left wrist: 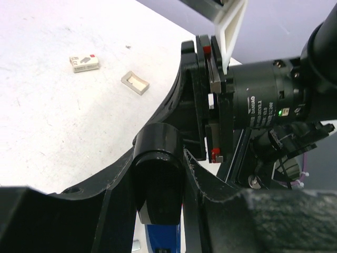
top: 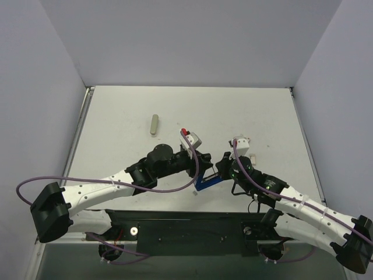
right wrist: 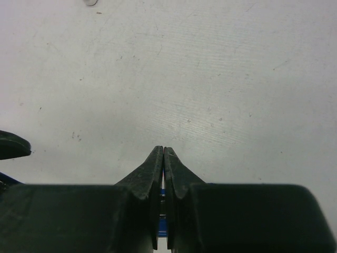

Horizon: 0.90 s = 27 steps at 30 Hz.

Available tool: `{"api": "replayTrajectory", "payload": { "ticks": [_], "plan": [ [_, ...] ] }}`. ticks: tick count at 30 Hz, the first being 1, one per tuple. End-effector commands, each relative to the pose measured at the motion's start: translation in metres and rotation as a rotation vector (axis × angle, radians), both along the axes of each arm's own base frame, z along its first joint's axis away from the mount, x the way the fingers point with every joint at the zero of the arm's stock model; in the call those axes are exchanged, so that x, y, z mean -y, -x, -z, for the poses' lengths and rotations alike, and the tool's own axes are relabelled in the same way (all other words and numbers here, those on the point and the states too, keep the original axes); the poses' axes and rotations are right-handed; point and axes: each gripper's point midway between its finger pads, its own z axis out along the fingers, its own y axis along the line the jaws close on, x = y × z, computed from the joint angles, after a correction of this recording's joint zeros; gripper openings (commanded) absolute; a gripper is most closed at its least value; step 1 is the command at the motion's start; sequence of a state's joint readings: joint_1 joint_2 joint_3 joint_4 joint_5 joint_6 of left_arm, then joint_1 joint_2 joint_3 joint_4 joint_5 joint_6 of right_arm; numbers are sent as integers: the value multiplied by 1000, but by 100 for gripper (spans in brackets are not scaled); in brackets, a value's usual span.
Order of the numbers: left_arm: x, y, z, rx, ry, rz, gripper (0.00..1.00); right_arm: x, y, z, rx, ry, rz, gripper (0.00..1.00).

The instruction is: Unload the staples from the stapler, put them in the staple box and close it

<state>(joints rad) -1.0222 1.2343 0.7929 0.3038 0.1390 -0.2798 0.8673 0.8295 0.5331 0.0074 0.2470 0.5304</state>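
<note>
The white tabletop (top: pixel 116 157) carries everything, and the left arm (top: pixel 99 189) and right arm (top: pixel 303 207) bend inward to meet near its front middle, probably so that one can brace while the other works. The left claw (top: pixel 201 165) appears clamped on the blue-and-black stapler (top: pixel 207 182), with a finger on either side of its body in the wrist view. The right claw (top: pixel 223 167) is pressed nearly together, pinching a thin blue part of the same stapler. It looks like a pull-apart hold to open the magazine. Well apart at the back left lies a grey oblong piece (top: pixel 154 124). To the right sit a small red-marked box (left wrist: pixel 85 63) and an open pale tray (left wrist: pixel 135 83). Neither blocks the work, though the crossed wrists hide the stapler's track. As for the staples (top: pixel 194 193), one tiny pale bit just beside the stapler's near end may be one; whether any are inside cannot be told.
</note>
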Motion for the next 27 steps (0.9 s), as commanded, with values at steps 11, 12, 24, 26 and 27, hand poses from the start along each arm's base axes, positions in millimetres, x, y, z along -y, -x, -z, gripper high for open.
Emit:
{"api": "replayTrajectory", "payload": {
  "ticks": [11,12,24,26,27],
  "plan": [
    [-11,-28,-112,133,377,-184,0,-35,-9,17,3,-102,-78,0],
    [-10,-30,-109,124,376,-186,0,-39,-8,17,-2,-109,-91,0],
    [-12,-51,-115,155,410,-294,0,-55,-12,10,1,-172,-115,0],
    [-12,-57,-114,162,406,-324,0,-57,-13,6,5,-182,-114,0],
    [-12,-61,-113,168,400,-339,0,-58,-14,6,5,-183,-113,0]
  ]
}}
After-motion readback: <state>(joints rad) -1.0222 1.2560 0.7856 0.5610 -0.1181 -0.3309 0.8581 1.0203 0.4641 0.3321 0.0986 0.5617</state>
